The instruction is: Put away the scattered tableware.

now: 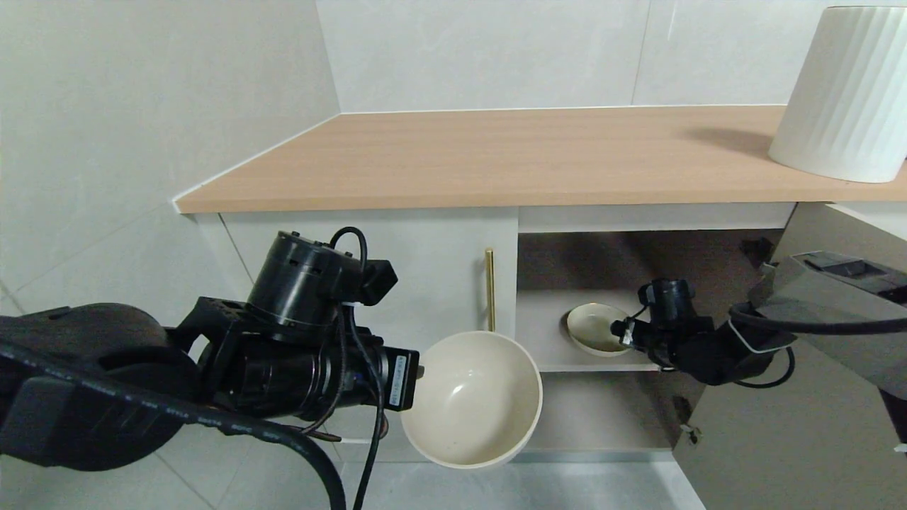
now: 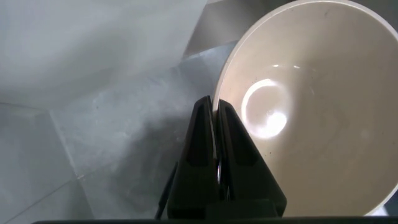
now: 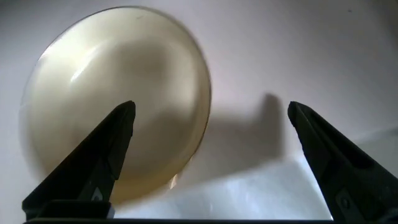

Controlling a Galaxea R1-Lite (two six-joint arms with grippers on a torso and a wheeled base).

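Note:
A large cream bowl (image 1: 473, 400) hangs in the air in front of the cabinet's closed left door, held by its rim. My left gripper (image 2: 215, 118) is shut on that rim, with the bowl (image 2: 311, 106) opening toward the camera. A small cream plate (image 1: 594, 328) lies on the shelf inside the open cabinet. My right gripper (image 3: 211, 118) stands open just in front of the plate (image 3: 118, 99), one finger over its edge and the other beside it, not touching.
The wooden countertop (image 1: 496, 156) carries a white ribbed container (image 1: 847, 92) at the right. The cabinet's right door (image 1: 801, 397) stands open beside my right arm. A gold handle (image 1: 489, 289) runs down the closed left door. The tiled floor lies below.

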